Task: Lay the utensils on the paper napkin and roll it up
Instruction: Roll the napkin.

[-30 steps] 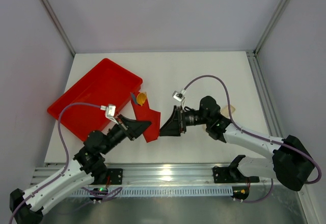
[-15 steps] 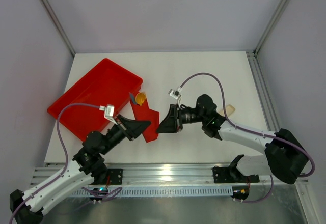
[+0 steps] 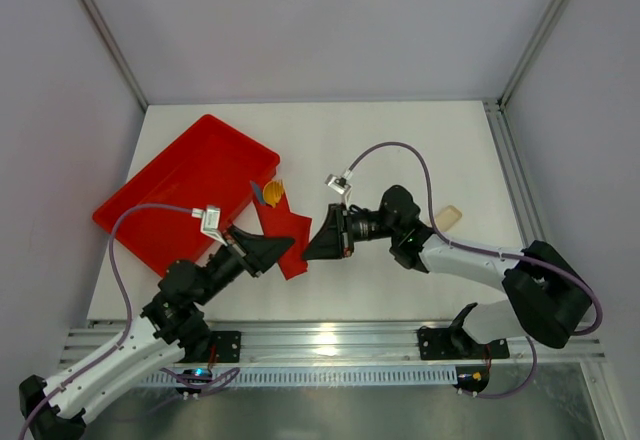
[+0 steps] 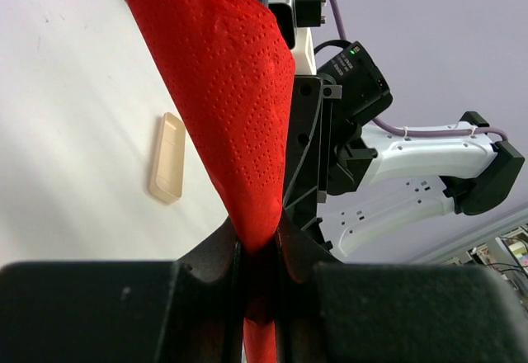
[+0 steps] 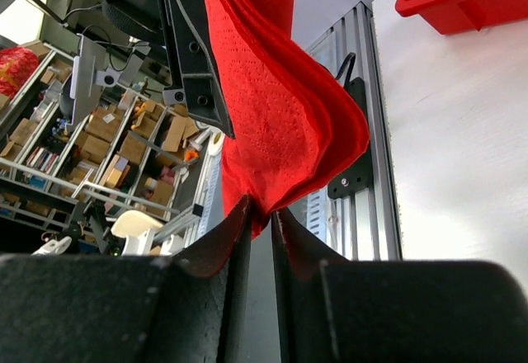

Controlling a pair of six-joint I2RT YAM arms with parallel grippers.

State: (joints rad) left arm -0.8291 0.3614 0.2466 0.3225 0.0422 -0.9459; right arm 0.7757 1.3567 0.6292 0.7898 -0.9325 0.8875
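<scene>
The red paper napkin hangs crumpled above the table between both grippers. My left gripper is shut on its lower left edge; in the left wrist view the napkin rises from my pinched jaws. My right gripper is shut on the opposite corner; in the right wrist view the napkin bunches above the jaws. One pale tan dish lies on the table behind the right arm and also shows in the left wrist view. Orange and blue utensils are in the napkin.
A large red plastic tray sits at the left, its corner in the right wrist view. The orange and blue utensils stick out of the napkin near the tray's right corner. The two grippers nearly touch.
My right gripper has moved a little to the left, closer to the left gripper, with the napkin bunching between them. The left arm has barely moved.
</scene>
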